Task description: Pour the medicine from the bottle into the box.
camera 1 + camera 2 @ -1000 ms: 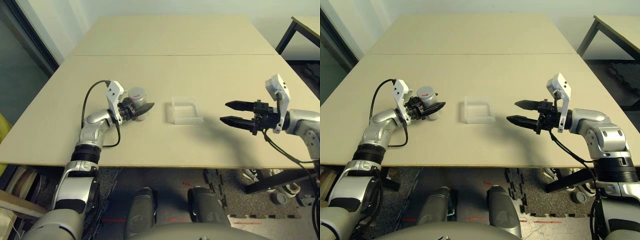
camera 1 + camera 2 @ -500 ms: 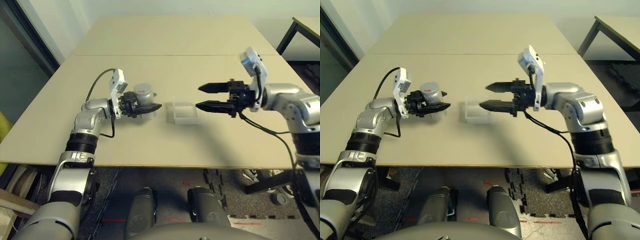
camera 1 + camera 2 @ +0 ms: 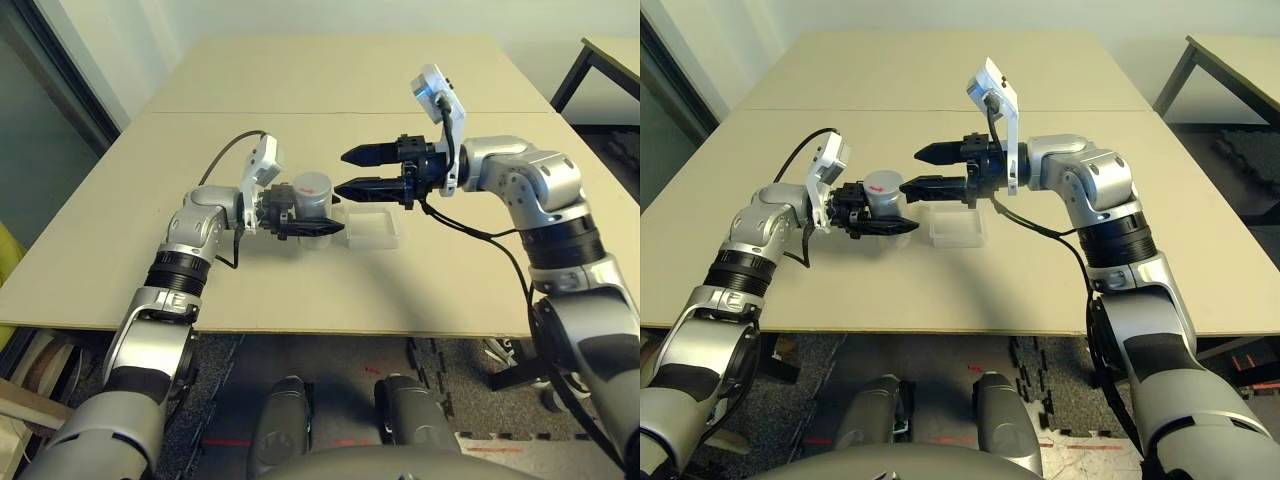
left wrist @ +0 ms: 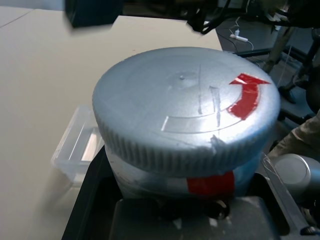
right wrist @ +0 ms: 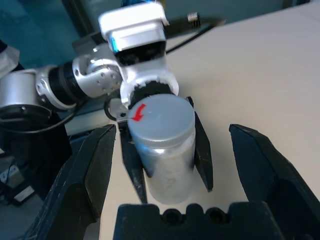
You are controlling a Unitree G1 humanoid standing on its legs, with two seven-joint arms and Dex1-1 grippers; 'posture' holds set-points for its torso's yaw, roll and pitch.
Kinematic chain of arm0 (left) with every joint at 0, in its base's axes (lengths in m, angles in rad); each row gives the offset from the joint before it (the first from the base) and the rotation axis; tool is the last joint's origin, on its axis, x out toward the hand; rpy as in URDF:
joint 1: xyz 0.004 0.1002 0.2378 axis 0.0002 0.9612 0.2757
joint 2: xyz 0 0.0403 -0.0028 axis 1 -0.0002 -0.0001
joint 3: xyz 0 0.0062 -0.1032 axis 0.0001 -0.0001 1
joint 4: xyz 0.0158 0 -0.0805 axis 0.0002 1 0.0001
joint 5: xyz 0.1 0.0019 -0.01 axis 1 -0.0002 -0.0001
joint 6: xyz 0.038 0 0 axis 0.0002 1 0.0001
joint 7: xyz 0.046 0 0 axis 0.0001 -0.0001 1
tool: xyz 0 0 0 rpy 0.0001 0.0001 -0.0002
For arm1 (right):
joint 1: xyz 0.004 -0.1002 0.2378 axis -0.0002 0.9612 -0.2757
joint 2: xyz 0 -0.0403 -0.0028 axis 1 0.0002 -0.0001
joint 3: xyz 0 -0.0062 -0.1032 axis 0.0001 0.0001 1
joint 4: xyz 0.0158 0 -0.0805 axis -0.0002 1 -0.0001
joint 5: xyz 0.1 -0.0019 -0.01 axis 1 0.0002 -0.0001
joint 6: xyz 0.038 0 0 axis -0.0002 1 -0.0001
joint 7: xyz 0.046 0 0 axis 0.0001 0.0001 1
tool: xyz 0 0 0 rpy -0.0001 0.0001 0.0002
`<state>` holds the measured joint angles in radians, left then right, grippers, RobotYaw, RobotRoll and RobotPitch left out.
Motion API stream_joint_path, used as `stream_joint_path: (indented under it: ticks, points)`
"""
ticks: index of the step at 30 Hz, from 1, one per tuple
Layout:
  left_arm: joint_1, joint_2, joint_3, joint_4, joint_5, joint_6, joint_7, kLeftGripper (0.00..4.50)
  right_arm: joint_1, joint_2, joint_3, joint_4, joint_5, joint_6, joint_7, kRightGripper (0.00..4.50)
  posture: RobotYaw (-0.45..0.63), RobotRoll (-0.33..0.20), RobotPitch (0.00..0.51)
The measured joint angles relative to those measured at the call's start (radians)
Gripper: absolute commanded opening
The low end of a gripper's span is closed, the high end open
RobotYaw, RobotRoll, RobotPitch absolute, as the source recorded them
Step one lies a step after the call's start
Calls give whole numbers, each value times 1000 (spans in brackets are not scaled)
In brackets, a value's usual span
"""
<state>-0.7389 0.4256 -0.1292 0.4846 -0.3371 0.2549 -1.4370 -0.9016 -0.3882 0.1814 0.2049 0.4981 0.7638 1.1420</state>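
Observation:
The bottle [image 3: 311, 192] is a grey-white cylinder with a red band and a grey cap marked with a red arrow [image 4: 185, 105]. My left gripper [image 3: 326, 214] is shut on its body and holds it above the table, just left of the box [image 3: 373, 228], a clear shallow tray. The cap is on and faces my right gripper [image 3: 342, 172]. That gripper is open and hovers over the box, with its fingertips [image 5: 100, 150] close to the cap, one on either side, apart from it. In the right wrist view the bottle [image 5: 162, 135] stands between the left gripper's black fingers [image 5: 202, 150].
The beige table [image 3: 330, 80] is bare beyond the box, and a seam runs across it at the back. A black cable [image 3: 480, 240] hangs from my right wrist over the table's right part. A second table's edge [image 3: 610, 50] shows at the far right.
My left arm has lifted the bottle and carried it right, up to the box. My right gripper has swung left and upward over the box to the bottle's cap, staying open.

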Motion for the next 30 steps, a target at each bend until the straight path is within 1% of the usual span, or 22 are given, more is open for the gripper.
stream_joint_path:
  ticks: [12,15,17,18,19,25,30]
  points:
    - [5,-14,-7,-40,-1,3,0,2749,-18,68,7,32,-20,-13,6,4500,-83,0,19]
    - [6,-14,-7,-42,-1,4,0,2749,-19,76,6,33,-20,-13,7,3950,-83,0,19]
    - [6,-14,-7,-42,-1,5,0,2749,-20,84,6,33,-20,-13,7,3267,-84,0,19]
    - [6,-14,-7,-42,-2,6,1,2749,-20,88,6,33,-20,-13,9,2857,-84,0,20]
    - [6,-13,-7,-43,-2,4,1,2749,-20,88,6,35,-18,-13,11,2562,-85,0,19]
    - [6,-13,-7,-48,-2,5,-1,2749,-20,85,5,42,-18,-20,36,2555,-75,0,16]
    - [10,-15,-10,-99,-7,25,-21,2749,-25,58,5,55,-7,-48,129,2555,-61,0,16]
